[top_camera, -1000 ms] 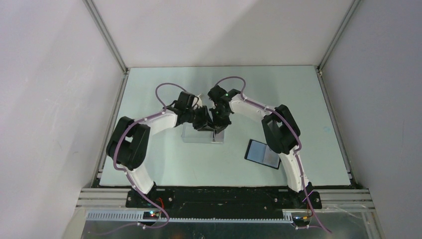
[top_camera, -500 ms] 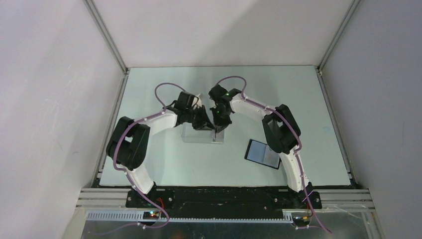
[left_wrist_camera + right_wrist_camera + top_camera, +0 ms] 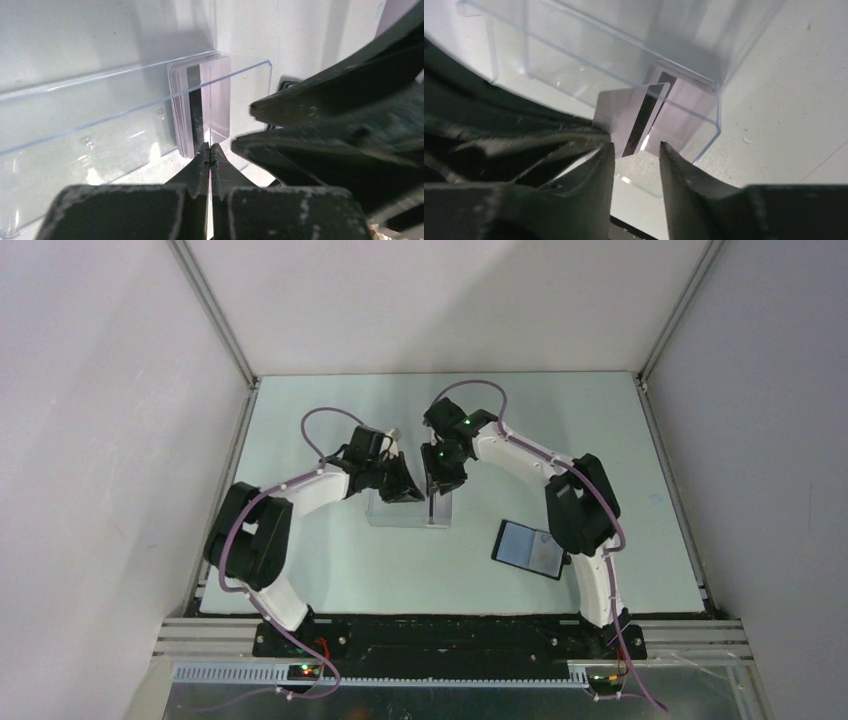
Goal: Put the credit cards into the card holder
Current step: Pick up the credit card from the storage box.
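While my right tool [image 3: 635,147] is gaping near the pale striped plastic card [image 3: 624,110], my left tool [image 3: 210,149] is sitting shut. I am wanting its hold confirmed first.

What you have besides the job: one box, one card holder, one table.
You'll find the clear plastic box [image 3: 403,513] standing open-topped mid-table [image 3: 330,575], long side toward the near edge; pale walls [image 3: 110,440] and aluminium frame rails [image 3: 205,632] surround it.

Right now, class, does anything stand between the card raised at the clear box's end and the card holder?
The raised card sits between the right gripper's open fingers, apparently pinched by the left gripper. Nothing lies between the clear box and the card holder, though the right elbow overhangs its corner.
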`<action>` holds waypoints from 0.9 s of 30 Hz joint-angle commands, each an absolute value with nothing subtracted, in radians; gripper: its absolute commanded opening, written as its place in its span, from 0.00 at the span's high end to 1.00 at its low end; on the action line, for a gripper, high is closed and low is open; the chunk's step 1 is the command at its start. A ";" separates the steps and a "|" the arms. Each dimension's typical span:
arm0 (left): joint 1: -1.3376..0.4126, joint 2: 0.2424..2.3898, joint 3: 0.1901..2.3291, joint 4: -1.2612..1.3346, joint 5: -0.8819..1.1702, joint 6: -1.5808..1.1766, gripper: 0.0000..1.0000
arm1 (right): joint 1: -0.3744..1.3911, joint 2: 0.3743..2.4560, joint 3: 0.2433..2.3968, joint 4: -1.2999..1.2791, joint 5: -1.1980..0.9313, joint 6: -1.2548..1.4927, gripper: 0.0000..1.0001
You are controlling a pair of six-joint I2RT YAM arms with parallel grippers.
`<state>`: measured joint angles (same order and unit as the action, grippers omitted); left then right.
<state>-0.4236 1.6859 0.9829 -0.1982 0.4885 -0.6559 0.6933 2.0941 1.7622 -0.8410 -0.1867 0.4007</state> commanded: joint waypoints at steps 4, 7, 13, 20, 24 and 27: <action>-0.394 1.511 0.950 -0.195 0.473 -0.649 1.00 | 0.660 1.839 1.721 -0.758 -0.276 0.434 0.42; -0.390 1.438 0.946 -0.194 0.491 -0.656 1.00 | 0.632 1.741 1.632 -0.696 -0.330 0.450 0.32; -0.390 1.199 0.875 -0.142 0.563 -0.748 1.00 | 0.526 1.429 1.365 -0.568 -0.532 0.505 0.19; -0.452 1.027 0.688 0.207 0.673 -0.984 1.00 | 0.350 1.187 1.092 -0.394 -0.879 0.615 0.22; -0.524 1.006 0.655 0.369 0.704 -1.080 1.00 | 0.335 1.136 0.985 -0.261 -1.031 0.698 0.26; -0.555 1.010 0.633 0.474 0.720 -1.161 1.00 | 0.345 1.106 0.892 -0.023 -1.121 0.857 0.31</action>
